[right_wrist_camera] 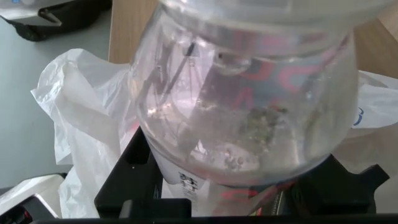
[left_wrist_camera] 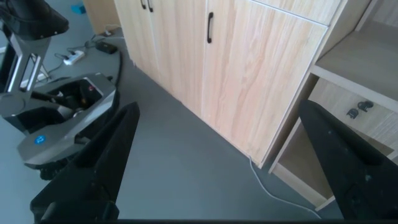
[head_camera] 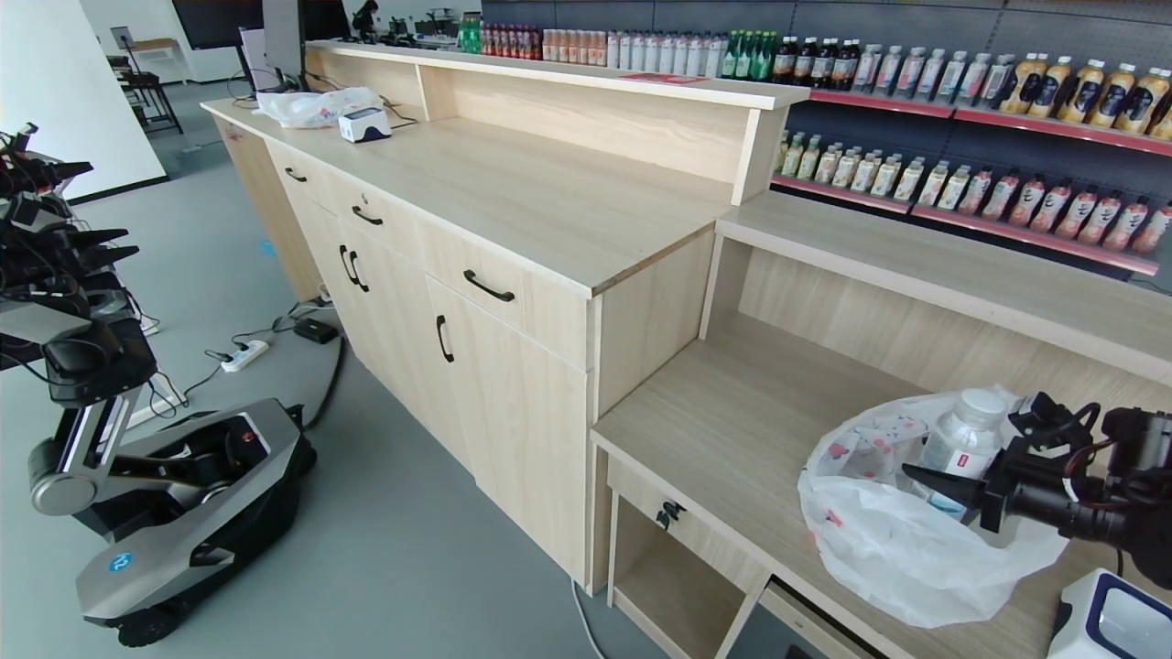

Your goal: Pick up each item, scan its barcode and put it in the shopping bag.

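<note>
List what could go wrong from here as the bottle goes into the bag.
1. The shopping bag is limp and crumpled, so the bottle held in the right gripper may land on folded plastic and roll out.
2. The bag lies near the front edge of the desk; the added weight might drag it off.
3. The fingers sit close to the plastic and could snag it when pulling back.

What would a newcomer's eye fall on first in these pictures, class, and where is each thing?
Most striking is the clear bottle, clamped in the right end effector at the open mouth of the white shopping bag on the low counter. Behind it, rows of bottled drinks line the wall shelves. The left end effector hangs open above the grey floor.
</note>
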Available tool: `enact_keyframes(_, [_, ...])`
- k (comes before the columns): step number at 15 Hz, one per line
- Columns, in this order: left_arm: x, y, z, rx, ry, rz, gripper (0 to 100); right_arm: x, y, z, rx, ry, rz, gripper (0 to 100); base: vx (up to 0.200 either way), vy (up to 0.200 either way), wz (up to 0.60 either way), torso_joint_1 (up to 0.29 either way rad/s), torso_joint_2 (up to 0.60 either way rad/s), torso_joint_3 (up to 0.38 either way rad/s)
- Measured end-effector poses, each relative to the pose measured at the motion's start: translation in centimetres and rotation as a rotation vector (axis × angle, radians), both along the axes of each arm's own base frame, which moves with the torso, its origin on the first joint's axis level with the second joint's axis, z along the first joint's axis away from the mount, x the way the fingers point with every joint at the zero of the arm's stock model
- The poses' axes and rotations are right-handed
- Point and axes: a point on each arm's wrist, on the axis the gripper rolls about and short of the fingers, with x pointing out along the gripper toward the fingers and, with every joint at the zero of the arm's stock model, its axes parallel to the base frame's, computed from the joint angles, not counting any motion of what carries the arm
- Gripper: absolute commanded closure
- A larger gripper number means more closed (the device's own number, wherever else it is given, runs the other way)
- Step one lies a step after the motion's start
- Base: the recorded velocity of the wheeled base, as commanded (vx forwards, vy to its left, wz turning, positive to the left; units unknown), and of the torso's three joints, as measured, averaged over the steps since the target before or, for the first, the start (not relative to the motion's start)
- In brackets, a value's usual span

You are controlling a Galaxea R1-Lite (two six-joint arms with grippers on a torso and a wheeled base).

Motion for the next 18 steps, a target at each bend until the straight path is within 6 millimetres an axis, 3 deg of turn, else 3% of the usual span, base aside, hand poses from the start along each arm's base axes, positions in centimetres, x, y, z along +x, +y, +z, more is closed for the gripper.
enact_keyframes(18, [0.0,0.0,0.0,0.000,0.000,0.000,0,0.1,0.1,-1.8,0.007,0.002,0.085,100,0.000,0.000,0.00,0.000,0.00,0.000])
